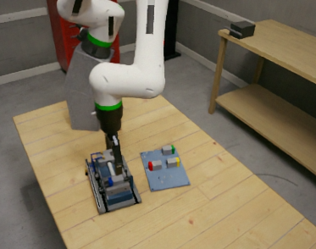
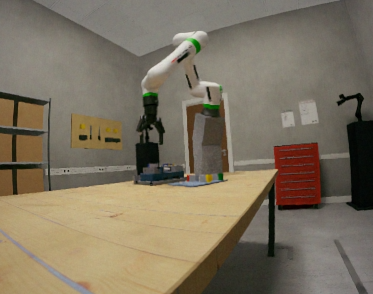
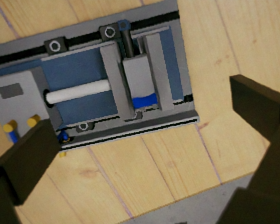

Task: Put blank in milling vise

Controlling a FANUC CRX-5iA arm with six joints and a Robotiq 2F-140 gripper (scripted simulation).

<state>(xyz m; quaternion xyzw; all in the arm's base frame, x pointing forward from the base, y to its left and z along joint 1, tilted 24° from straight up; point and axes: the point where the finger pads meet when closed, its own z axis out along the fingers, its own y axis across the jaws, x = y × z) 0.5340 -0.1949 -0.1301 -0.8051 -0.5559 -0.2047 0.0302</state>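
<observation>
The blank with the blue end lies in the milling vise between the jaws. Its unpainted end is at the tip of the work stop, touching or nearly so. Its long side is close along the fixed jaw; whether they touch I cannot tell. A narrow dark gap shows on the side of the other jaw. The low bars are hidden. My gripper is open and empty above the vise, its fingers wide apart on either side of the blank.
The plate lies beside the vise, bearing blanks with red, yellow and green ends, standing apart. The hose-side block with yellow and blue fittings is at the vise's other end. A wooden shelf table stands farther off.
</observation>
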